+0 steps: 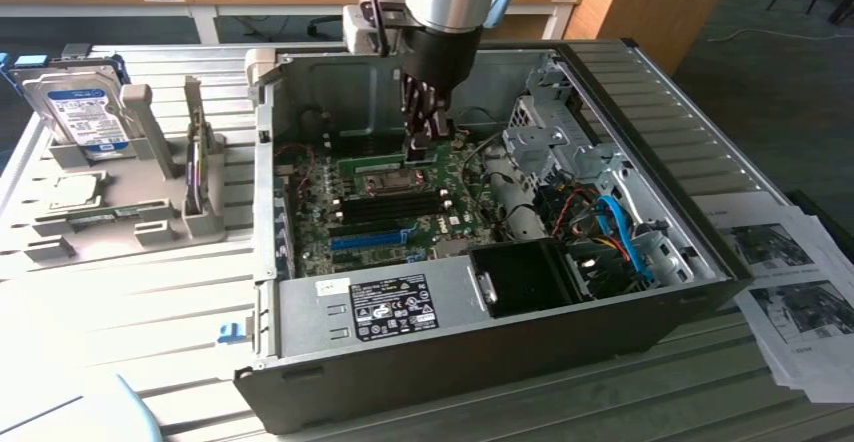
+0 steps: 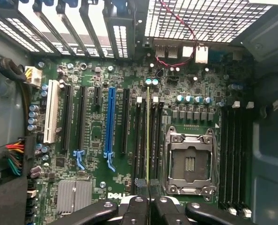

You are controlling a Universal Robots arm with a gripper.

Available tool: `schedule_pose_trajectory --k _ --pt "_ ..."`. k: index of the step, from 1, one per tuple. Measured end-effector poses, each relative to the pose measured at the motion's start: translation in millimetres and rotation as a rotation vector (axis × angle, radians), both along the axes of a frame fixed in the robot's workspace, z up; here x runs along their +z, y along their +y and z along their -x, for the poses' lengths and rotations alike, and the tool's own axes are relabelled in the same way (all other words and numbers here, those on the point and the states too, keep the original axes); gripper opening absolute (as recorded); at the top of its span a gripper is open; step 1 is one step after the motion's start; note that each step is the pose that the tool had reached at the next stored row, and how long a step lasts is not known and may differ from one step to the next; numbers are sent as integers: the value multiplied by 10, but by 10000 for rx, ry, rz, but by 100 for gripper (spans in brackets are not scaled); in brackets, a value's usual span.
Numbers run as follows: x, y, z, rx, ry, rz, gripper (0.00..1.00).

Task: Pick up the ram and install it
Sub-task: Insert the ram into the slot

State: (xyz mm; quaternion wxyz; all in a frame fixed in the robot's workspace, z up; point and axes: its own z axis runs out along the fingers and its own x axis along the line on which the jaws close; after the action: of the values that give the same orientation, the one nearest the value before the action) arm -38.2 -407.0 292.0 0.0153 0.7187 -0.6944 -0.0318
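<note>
The ram (image 2: 148,136) shows edge-on in the wrist view as a thin green stick running out from between my fingers (image 2: 134,211). My gripper (image 2: 149,206) is shut on it. The stick lies in line with the black memory slots (image 2: 139,136) beside the CPU socket (image 2: 190,161). I cannot tell whether it touches a slot. In the exterior view my gripper (image 1: 422,142) reaches down into the open computer case (image 1: 467,312), with the green ram (image 1: 374,160) low over the motherboard (image 1: 400,222).
A long blue slot (image 2: 111,122) and other black card slots lie beside the memory slots. Cables and a drive cage (image 1: 561,132) crowd the case's right side in the exterior view. A hard drive (image 1: 80,112) stands in a grey holder (image 1: 120,212) on the left. Papers (image 1: 787,282) lie on the right.
</note>
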Motion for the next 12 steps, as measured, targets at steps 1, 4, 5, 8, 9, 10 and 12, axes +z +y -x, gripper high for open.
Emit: schedule_pose_trajectory --k 1,4,5,8,9,10,12 --pt "-18 0 0 0 0 -1 11" --pt "-68 0 0 -1 -1 -1 11" --pt "-84 0 0 -1 0 -2 11" --pt "-128 0 0 -1 0 -1 11" --pt "-141 0 0 -1 0 0 11" --pt "-152 0 0 -1 0 0 11" --pt "-175 0 0 -1 0 -1 11"
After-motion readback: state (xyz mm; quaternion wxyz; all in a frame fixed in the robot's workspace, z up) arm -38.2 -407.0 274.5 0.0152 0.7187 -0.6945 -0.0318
